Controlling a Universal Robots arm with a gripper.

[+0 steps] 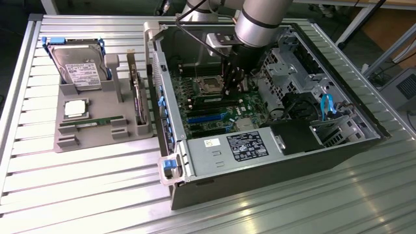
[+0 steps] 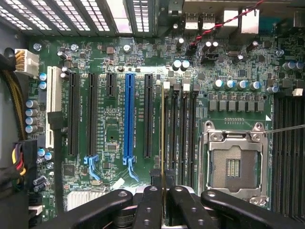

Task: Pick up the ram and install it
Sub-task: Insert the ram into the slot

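Observation:
My gripper [image 2: 164,196] is inside the open computer case [image 1: 273,161], low over the green motherboard [image 2: 114,119]. Its two black fingers [image 2: 151,207] are shut on the ram [image 2: 163,138], which I see edge-on as a thin strip running away from the fingertips. The strip lies along the memory slot [image 2: 167,129] nearest the black expansion slots, beside the open processor socket [image 2: 232,164]. Whether it is seated in the slot or just above it I cannot tell. In the exterior view the gripper [image 1: 232,90] hangs from the arm [image 1: 260,22] next to the processor socket [image 1: 209,84].
A grey tray [image 1: 97,139] on the exterior view's left holds a hard drive [image 1: 78,68], a square processor chip [image 1: 76,108], another green memory stick [image 1: 91,122] and an upright card [image 1: 138,97]. Inside the case are a power supply [image 1: 240,146], drive cage [image 1: 293,68] and blue cables [image 1: 327,105].

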